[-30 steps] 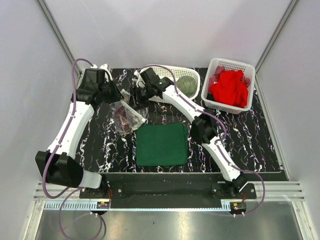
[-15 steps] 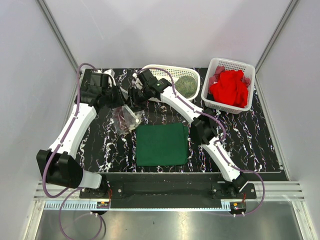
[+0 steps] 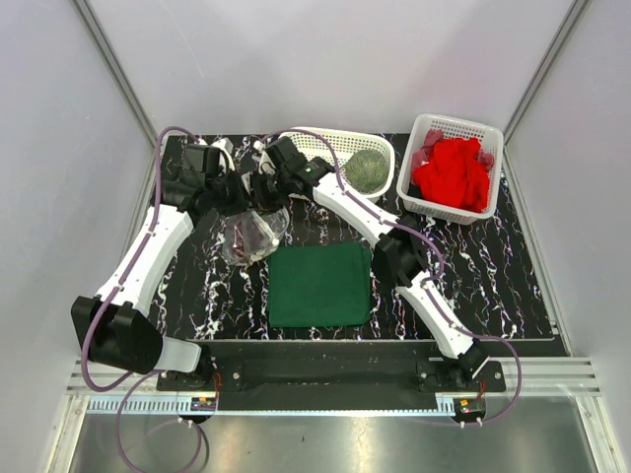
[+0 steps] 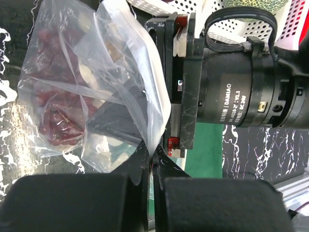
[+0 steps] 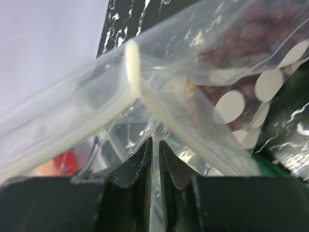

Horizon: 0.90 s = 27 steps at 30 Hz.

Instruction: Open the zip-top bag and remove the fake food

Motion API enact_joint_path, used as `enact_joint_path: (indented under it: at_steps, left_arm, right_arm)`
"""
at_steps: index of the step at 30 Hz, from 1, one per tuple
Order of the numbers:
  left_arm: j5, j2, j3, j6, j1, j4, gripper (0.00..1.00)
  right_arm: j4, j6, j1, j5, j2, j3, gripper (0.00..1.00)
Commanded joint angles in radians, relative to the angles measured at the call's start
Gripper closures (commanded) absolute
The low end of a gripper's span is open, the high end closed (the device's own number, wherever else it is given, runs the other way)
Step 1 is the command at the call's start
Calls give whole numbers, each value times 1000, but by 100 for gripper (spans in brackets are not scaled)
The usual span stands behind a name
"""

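Observation:
The zip-top bag [image 3: 254, 233] hangs crumpled over the back-left of the black marbled table, held by my left gripper. Dark red berry-like fake food [image 4: 54, 123] shows through its clear film, also in the right wrist view [image 5: 263, 26]. My left gripper [image 4: 153, 155] is shut on one edge of the bag [image 4: 96, 92], with film pinched between its tips. Right beside it, my right gripper [image 5: 155, 145] is nearly shut at the bag's opening. A mottled green ball [image 3: 371, 168] lies in the oval white basket [image 3: 335, 139].
A dark green square cloth [image 3: 318, 284] lies flat in front of the bag. A rectangular white basket [image 3: 420, 128] with a bright red cloth [image 3: 452, 173] stands at the back right. The right arm's wrist body [image 4: 236, 89] fills the left wrist view.
The left gripper has closed on the bag's top edge. The left arm moved right toward the right gripper. The bag has bunched up and shifted slightly back.

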Motion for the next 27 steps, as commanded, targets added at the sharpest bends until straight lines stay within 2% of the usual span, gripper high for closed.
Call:
enact_joint_path:
  at_steps: [1, 6, 12, 14, 16, 18, 23, 27]
  left_arm:
    - [22, -44, 39, -11, -4, 2, 100]
    - [-25, -60, 55, 9, 2, -16, 100]
    - [-78, -77, 75, 27, 6, -16, 100]
    - [-91, -79, 85, 30, 6, -16, 100]
    - [-52, -59, 95, 21, 6, -10, 100]
    - [-1, -41, 97, 4, 3, -6, 100]
    - [8, -37, 72, 6, -3, 16, 100]
    - [27, -31, 71, 3, -3, 21, 100]
  right_arm:
    - [66, -85, 15, 129, -6, -24, 83]
    - [29, -77, -6, 198, -18, -101, 87]
    - [-6, -77, -6, 114, -33, -148, 87]
    - [3, -85, -6, 109, -53, -176, 82]
    - [12, -77, -5, 79, -63, -181, 78]
    - [-1, -67, 4, 46, -50, -136, 78]
    - [3, -54, 33, -10, -47, -90, 83]
    - [2, -24, 41, -73, -10, -78, 84]
